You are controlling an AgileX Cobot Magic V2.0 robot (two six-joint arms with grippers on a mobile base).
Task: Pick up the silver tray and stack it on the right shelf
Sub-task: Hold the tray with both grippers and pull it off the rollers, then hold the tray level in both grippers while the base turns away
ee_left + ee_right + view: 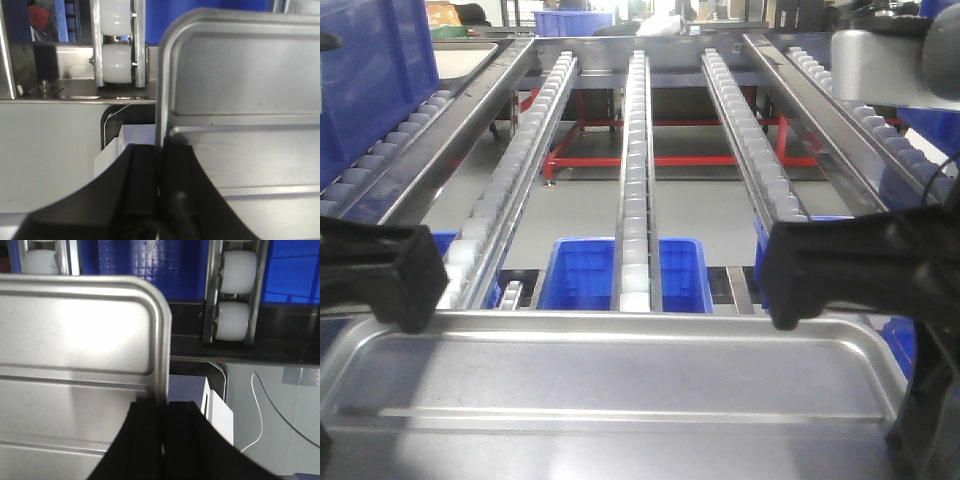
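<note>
The silver tray fills the bottom of the front view, held level, with a long rib showing across its floor. My left gripper is shut on the tray's left rim, and in the left wrist view the black fingers pinch that rim from both sides. On the opposite rim my right gripper is shut as well; its wrist view shows the rim clamped between the pads. The right shelf, with rails of white rollers, stretches away just beyond the tray's far edge.
Blue bins sit under the rails, just past the tray. A tall blue crate and a dull grey tray occupy the neighbouring lane at upper left. A red frame stands on the floor below. A white box lies beneath the right gripper.
</note>
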